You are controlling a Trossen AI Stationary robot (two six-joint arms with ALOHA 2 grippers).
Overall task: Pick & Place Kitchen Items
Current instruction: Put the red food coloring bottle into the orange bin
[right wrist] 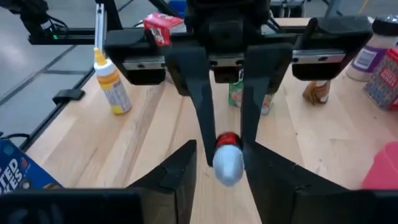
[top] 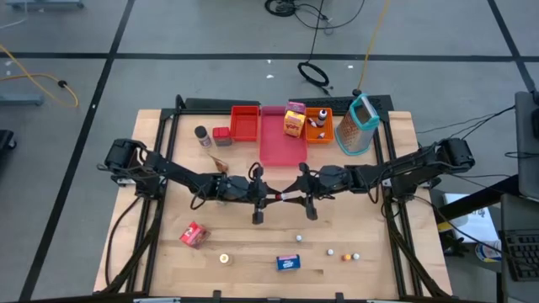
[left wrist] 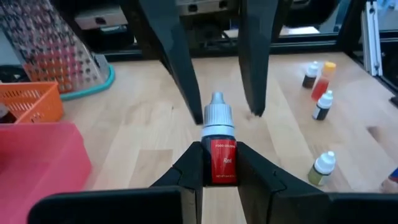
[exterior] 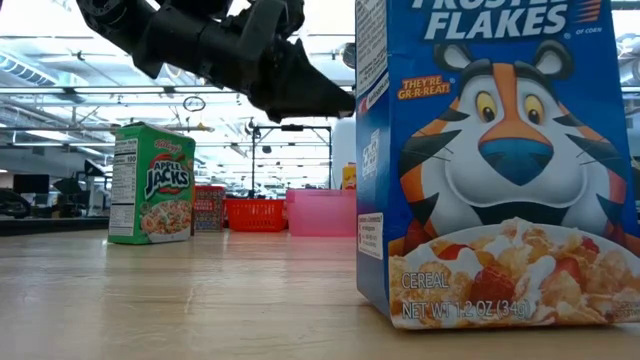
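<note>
The left gripper (top: 258, 202) sat at the centre of the high view, its fingers (left wrist: 186, 171) pinching a small red bottle (left wrist: 219, 149) with a grey cap. Tip to tip with it, the right gripper (top: 305, 200) had its fingers (right wrist: 180, 171) spread slightly around the bottle's cap, over the bare table (top: 253, 240).

the pale wooden table top (top: 253, 244) looks smooth and matt, with fine grain lines. the tall blue cardboard cereal box (exterior: 495, 160) has a glossy printed face; the smaller green cardboard cereal box (exterior: 151, 184) looks the same. the small red-labelled plastic dropper bottle (left wrist: 219, 149) carries a ribbed grey cap and a slightly shiny label. the red mesh plastic basket (exterior: 256, 213) and the flat pink plastic tray (top: 282, 139) look smooth. the perforated metal box grater (top: 357, 124) gleams dully.
</note>
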